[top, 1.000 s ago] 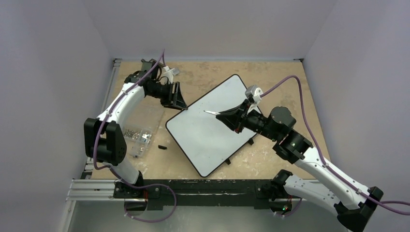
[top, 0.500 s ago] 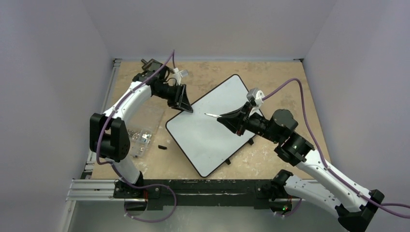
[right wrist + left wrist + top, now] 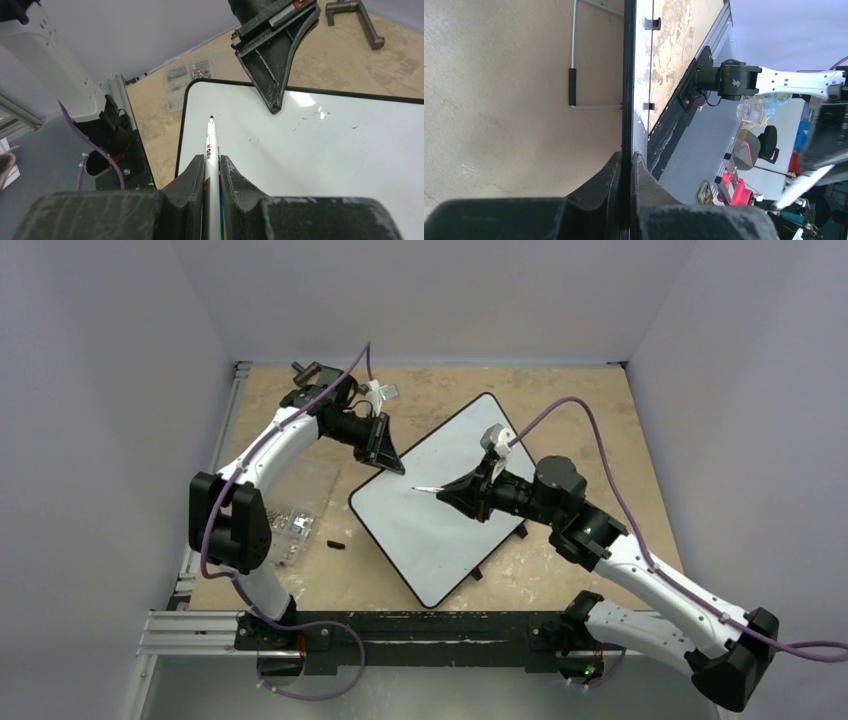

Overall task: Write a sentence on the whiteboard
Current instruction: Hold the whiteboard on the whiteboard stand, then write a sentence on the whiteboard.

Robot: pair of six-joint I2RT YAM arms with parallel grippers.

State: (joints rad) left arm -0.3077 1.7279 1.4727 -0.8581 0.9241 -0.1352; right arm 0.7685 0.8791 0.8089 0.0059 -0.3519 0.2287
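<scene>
The whiteboard [image 3: 440, 530] lies angled mid-table. It looks stiff, light and probably slippery, so my left gripper [image 3: 396, 468] clamps its left rim. My right gripper [image 3: 448, 490] grips the marker [image 3: 211, 145] over its face.

The whiteboard [image 3: 440, 525] is plain white inside a thin black rim, with a few tiny dark flecks on its face (they show only from the right wrist). The marker [image 3: 212, 145] has a white barrel, a black tip and red print. The left tool [image 3: 399, 470] and right tool [image 3: 441, 490] are matt black. The left arm [image 3: 262, 445] and right arm [image 3: 650, 575] have white shells and black joints, with purple cables [image 3: 572, 400]. The counter [image 3: 440, 390] is tan, mottled with paler patches. The box of screws [image 3: 285, 523] is clear with silvery contents.
</scene>
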